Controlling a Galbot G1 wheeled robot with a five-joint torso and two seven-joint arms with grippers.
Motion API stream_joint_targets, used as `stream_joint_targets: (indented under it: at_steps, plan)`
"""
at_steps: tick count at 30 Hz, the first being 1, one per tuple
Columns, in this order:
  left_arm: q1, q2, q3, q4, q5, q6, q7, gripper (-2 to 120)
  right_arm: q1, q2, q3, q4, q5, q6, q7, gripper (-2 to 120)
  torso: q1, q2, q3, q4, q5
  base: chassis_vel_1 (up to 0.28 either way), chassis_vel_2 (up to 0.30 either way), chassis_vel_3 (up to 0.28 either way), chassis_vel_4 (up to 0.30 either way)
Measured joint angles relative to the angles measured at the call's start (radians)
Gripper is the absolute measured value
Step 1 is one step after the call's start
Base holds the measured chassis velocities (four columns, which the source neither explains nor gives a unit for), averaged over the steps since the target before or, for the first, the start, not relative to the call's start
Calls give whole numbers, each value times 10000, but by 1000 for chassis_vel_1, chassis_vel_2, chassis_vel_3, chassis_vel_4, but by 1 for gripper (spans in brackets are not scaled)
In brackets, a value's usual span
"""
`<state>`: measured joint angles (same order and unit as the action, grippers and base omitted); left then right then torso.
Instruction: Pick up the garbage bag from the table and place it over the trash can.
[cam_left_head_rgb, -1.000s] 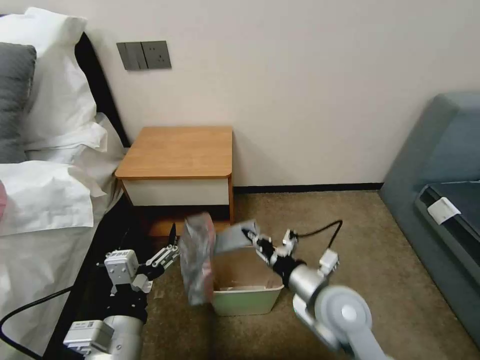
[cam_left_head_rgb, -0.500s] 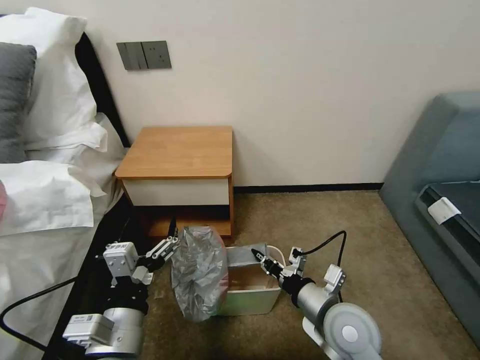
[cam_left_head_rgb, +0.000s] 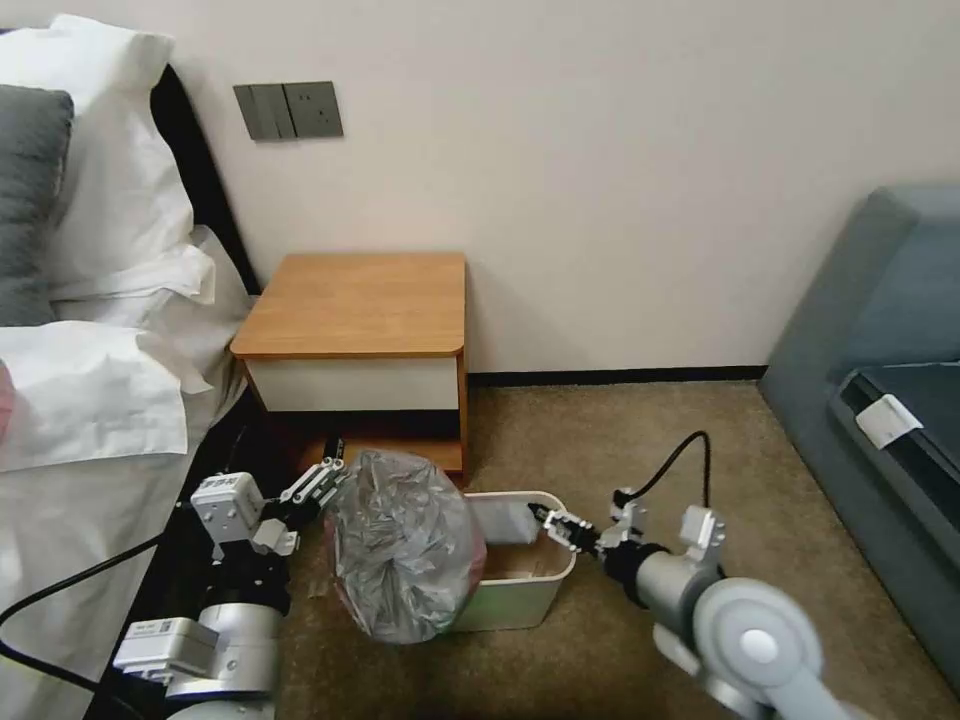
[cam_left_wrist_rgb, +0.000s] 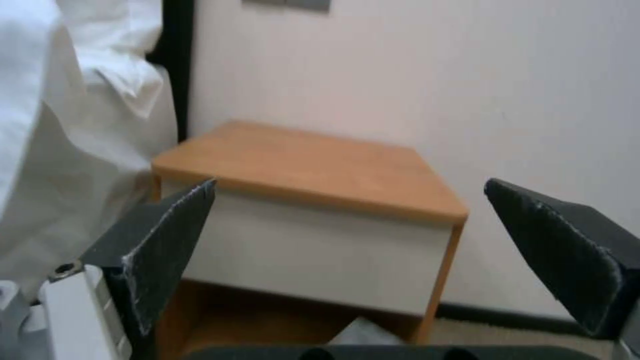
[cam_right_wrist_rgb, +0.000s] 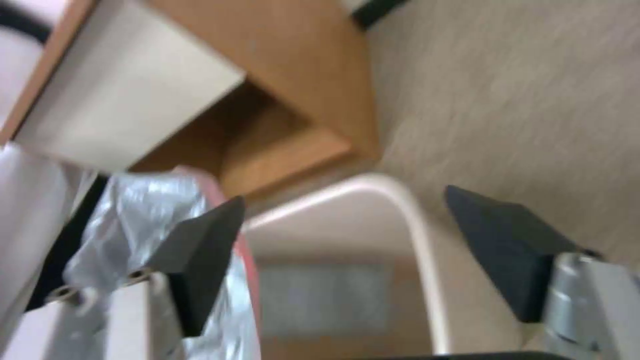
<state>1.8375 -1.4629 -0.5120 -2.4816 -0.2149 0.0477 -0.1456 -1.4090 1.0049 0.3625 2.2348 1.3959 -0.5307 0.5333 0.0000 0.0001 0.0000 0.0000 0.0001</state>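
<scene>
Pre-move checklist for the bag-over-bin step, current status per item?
1. Crinkled translucent grey plastic garbage bag off the orange-brown wooden nightstand: ok.
2. Bag spread over the cream-beige rectangular plastic trash can's whole rim: not ok; it bunches at the bin's left end, right rim bare.
3. Left claw holding bag: not ok; jaws stand wide apart, empty.
4. Right claw holding bag: not ok; open above the bin's right rim.
5. Bin upright on carpet: ok.

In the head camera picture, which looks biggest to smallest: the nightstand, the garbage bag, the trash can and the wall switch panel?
1. Nightstand, though it stands farther off.
2. Garbage bag.
3. Trash can; the bag hides part of it, so this rank is unsure.
4. Wall switch panel.
</scene>
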Motion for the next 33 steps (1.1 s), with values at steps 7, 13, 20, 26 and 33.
stream_joint_targets:
  at_steps: [7,13,20,26,33]
  plan:
    - [-95,426,369,1165,469,773,-157,100,-320,-129,1196,142,-613,307,-415,100,0,0,0,0,0,0,0,0,0]
    - [-111,411,770,1500,845,910,125,99,-572,152,1229,125,-1109,435,-572,100,0,0,0,0,-1,0,0,0,0]
    - [-248,680,1409,2009,783,1261,463,95,-671,471,1147,44,-1446,493,-743,100,0,0,0,1,-1,0,0,0,0]
    - [-618,724,1545,2430,558,1584,333,76,-744,730,1026,32,-1653,523,-772,100,0,0,0,0,-1,0,0,0,0]
    - [-861,686,1443,2808,465,1767,-188,73,-855,792,1023,3,-1840,551,-829,100,0,-1,0,1,-1,0,0,0,0]
